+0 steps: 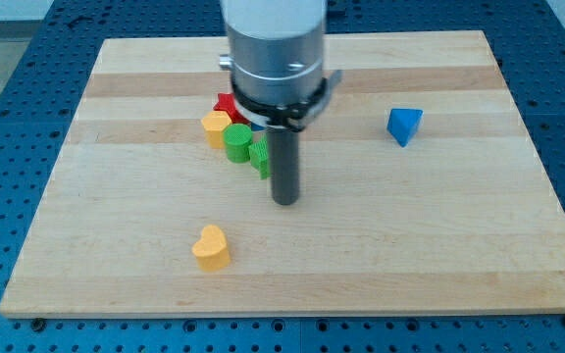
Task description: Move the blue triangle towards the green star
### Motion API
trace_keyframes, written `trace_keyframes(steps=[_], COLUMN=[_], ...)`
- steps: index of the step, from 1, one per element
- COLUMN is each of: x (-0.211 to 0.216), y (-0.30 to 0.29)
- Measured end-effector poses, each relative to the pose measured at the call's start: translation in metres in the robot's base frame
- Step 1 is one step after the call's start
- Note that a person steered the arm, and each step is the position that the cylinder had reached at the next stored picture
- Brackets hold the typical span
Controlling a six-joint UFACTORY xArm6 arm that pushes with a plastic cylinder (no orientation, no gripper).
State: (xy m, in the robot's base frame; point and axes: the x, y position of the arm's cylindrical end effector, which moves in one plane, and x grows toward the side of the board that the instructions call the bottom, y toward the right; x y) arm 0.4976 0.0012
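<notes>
The blue triangle (404,125) lies on the wooden board at the view's right. A green block (260,155), partly hidden by the rod, sits in a cluster left of centre; its star shape cannot be made out. My tip (284,201) rests on the board just below and right of that cluster, far to the left of the blue triangle and a little lower. The arm's grey body hides part of the cluster.
The cluster also holds a round green block (236,141), a yellow block (216,126) and a red block (228,105). A yellow heart (211,247) lies alone toward the view's bottom. The wooden board (439,245) sits on a blue perforated table.
</notes>
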Motion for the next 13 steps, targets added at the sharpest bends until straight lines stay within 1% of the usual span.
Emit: trace_keyframes(steps=[1,3,4,5,6,7,8,9,10,12,13], x=[0.003,-0.007,-0.026,-0.055,-0.08,-0.124,-0.158,-0.16,-0.144,-0.083,-0.055], y=[0.05,0.137,0.186,0.226,0.25,0.257,0.252,0.214,0.17,0.107,0.089])
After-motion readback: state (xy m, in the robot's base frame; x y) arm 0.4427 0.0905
